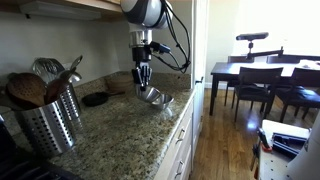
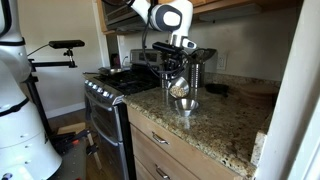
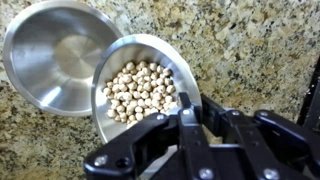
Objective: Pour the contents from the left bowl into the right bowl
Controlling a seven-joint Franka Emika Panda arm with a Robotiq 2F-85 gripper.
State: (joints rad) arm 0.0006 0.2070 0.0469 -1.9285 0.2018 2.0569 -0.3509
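My fingers (image 3: 187, 116) pinch the full bowl (image 3: 150, 48), tilted for pouring. Next, I should tip it further over the empty bowl (image 3: 55, 50) just beyond them.

Steel-grey bowl (image 3: 150, 50), tan beans (image 3: 140, 90), speckled countertop (image 3: 250, 50)

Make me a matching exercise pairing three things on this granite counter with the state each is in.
1 shiny round steel bowl of pale beans
2 empty shiny round steel bowl
3 perforated steel utensil holder

A holds wooden spoons
B sits flat on the granite counter
C tilted, clamped by the fingers

Pairs: 1-C, 2-B, 3-A
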